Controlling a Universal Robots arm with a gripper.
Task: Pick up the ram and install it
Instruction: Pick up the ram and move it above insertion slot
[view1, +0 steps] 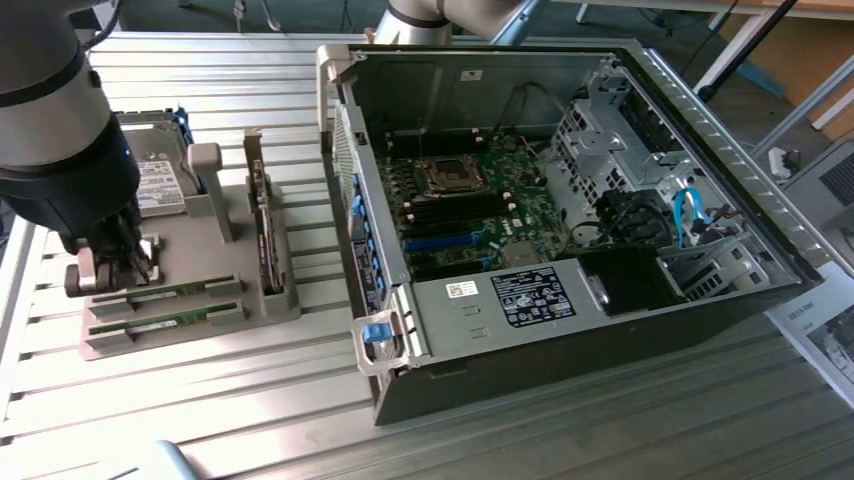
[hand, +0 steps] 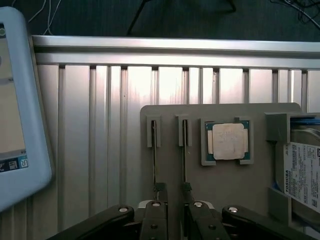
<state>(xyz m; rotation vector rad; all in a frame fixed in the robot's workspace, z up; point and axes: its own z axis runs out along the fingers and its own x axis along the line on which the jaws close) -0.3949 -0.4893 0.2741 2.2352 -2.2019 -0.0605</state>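
Observation:
Two ram sticks stand on edge in slots of a grey holder (view1: 200, 330), seen as the green ram (view1: 167, 294) and a second stick (view1: 163, 321). In the wrist view they appear edge-on as thin lines, one ram (hand: 153, 150) beside the other (hand: 184, 150). My gripper (view1: 115, 270) hangs low over the holder's end at the exterior view's left. My gripper (hand: 172, 188) is open, its fingertips (hand: 159, 187) level with the near ends of the two sticks. Only the holder's surface shows between the fingers. Whether they touch a stick I cannot tell.
The holder also carries a square silver CPU (hand: 228, 141), a labelled hard drive (hand: 302, 175) and an upright part (view1: 271, 235). An open computer case (view1: 747, 180) with its motherboard (view1: 467, 195) lies at the exterior view's right. A white-and-blue device (hand: 22, 110) sits beside the holder on the slatted metal table (view1: 200, 420).

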